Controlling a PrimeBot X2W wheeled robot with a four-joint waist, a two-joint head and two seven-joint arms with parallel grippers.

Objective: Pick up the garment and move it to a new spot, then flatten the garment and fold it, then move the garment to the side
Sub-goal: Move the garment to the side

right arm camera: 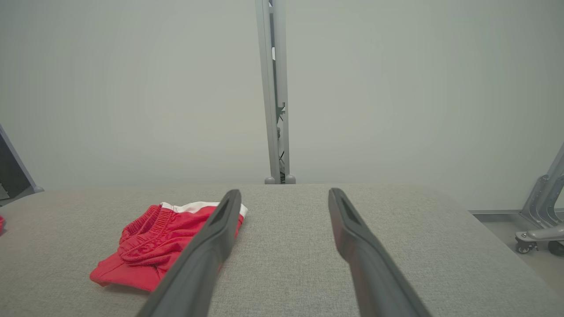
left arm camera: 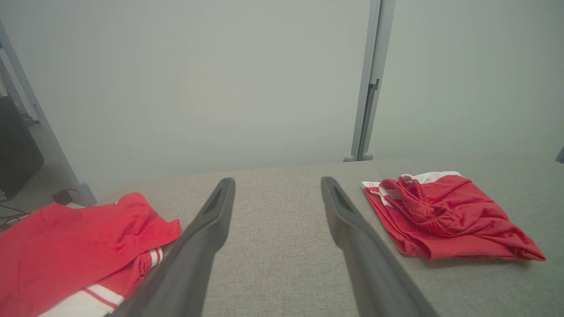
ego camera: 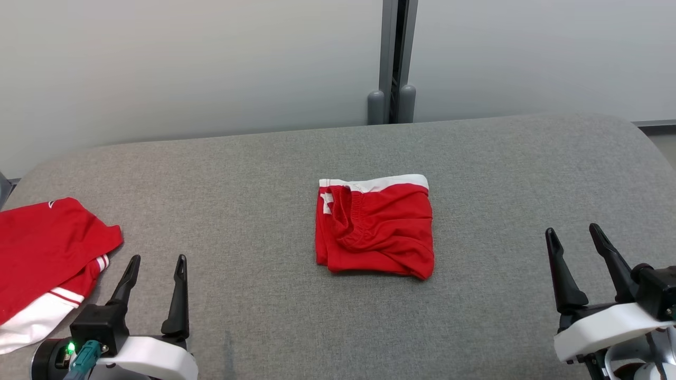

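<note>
**Left end effector (ego camera: 158, 258) and right end effector (ego camera: 572, 230) both spread open, nothing in either**

Both end effectors hover well above the near edge of the grey fabric-covered counter (ego camera: 264, 174), one at each corner of the head view. Their fingers point away from the robot. Each pair of fingers is wide apart with bare counter between them, so neither is gripping anything.

The red shorts (ego camera: 375, 229) lie in the middle of the counter, folded into a compact, roughly square bundle. A white band runs along the far edge, and the gathered elastic waistband is bunched up on the robot's left side (it's a bit rumpled there, not a crisp fold). The shorts are further out than both end effectors, roughly between them, and well apart from each.

There's also a second red and white garment (ego camera: 42, 253) at the left edge of the counter, partly cut off by the frame. It lies loose, with a white hem and a thin red stripe. It's just beside the left end effector, but they don't touch.

Behind the counter are pale wall panels with a grey post (ego camera: 393, 58) between them.
</note>
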